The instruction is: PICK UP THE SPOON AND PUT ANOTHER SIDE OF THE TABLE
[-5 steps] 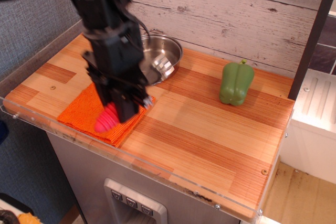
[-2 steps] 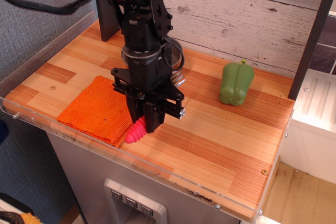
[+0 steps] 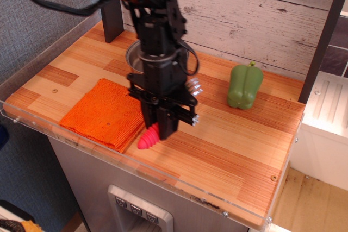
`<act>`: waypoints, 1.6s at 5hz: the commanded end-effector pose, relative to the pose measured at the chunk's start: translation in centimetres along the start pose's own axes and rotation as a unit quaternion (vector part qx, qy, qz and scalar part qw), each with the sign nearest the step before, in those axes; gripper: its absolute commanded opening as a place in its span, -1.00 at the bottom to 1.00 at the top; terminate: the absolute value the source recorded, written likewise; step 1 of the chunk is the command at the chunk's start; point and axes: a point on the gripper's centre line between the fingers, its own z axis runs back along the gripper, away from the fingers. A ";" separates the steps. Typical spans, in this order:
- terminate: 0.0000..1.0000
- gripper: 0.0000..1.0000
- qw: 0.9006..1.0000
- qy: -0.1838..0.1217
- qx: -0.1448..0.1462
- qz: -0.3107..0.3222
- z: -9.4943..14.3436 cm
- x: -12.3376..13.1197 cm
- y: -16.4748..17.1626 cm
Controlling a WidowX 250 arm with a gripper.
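One striped table [image 3: 228,150], one pot [image 3: 132,58] mostly hidden behind the arm, one orange cloth [image 3: 100,113], one green pepper [image 3: 244,85], one gripper [image 3: 160,130] pinching one spoon [image 3: 148,138], just right of the cloth, head concealed.

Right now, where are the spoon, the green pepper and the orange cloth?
spoon [image 3: 147,138]: main camera view, on its pink ribbed handle.
green pepper [image 3: 244,86]: main camera view, middle of its body.
orange cloth [image 3: 103,113]: main camera view, its centre.

On the desk [image 3: 228,150] there is one spoon [image 3: 148,138], one orange cloth [image 3: 103,113] and one green pepper [image 3: 244,86]. One metal pot [image 3: 133,58] sits at ten o'clock.
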 end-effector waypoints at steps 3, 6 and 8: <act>-1.00 1.00 0.999 -0.038 -0.016 0.027 3.1 -2.0 3.7; -1.00 1.00 0.989 -0.092 0.036 0.112 9.4 -6.9 11.8; -1.00 1.00 0.992 -0.081 0.045 0.086 8.7 -6.0 11.6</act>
